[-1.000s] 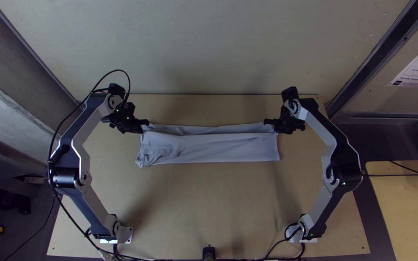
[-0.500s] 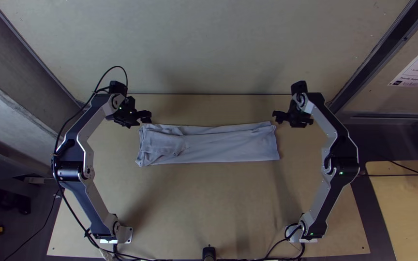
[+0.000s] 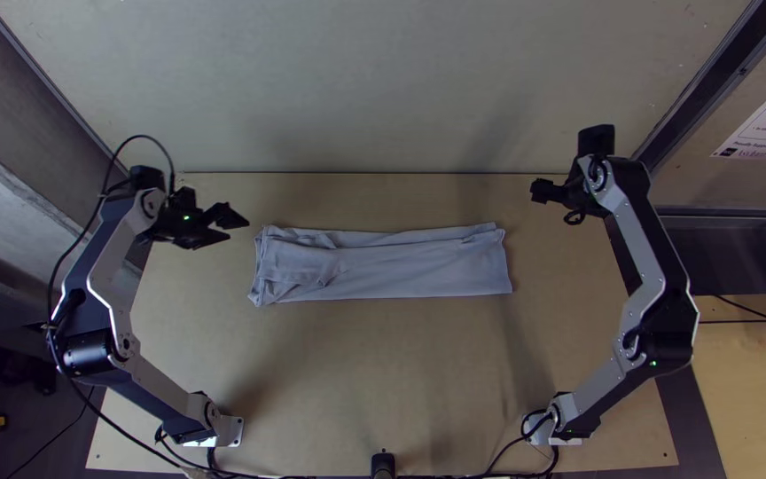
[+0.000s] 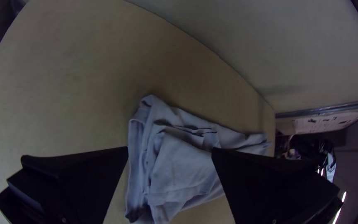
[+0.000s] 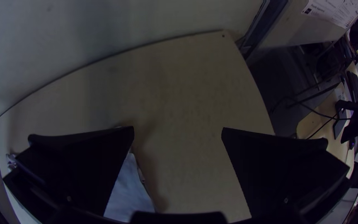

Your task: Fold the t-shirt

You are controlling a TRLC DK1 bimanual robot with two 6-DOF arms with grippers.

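- Top view, and left gripper (image 3: 238, 231) is off the cloth, fingers spread wide, just beyond its left end!
- Right gripper (image 3: 550, 203), also released and gaping, sits past the far right corner.
- Between them, the grey t-shirt (image 3: 401, 266) lies folded in a long strip, left end rumpled, across the wooden table (image 3: 383, 364).

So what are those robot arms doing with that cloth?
They're here to fold a t-shirt. It lies on the wooden table in a long, narrow strip, with some wrinkles toward the left arm's end. Nobody is holding it right now: the left gripper and the right gripper are both open, off past its two ends.
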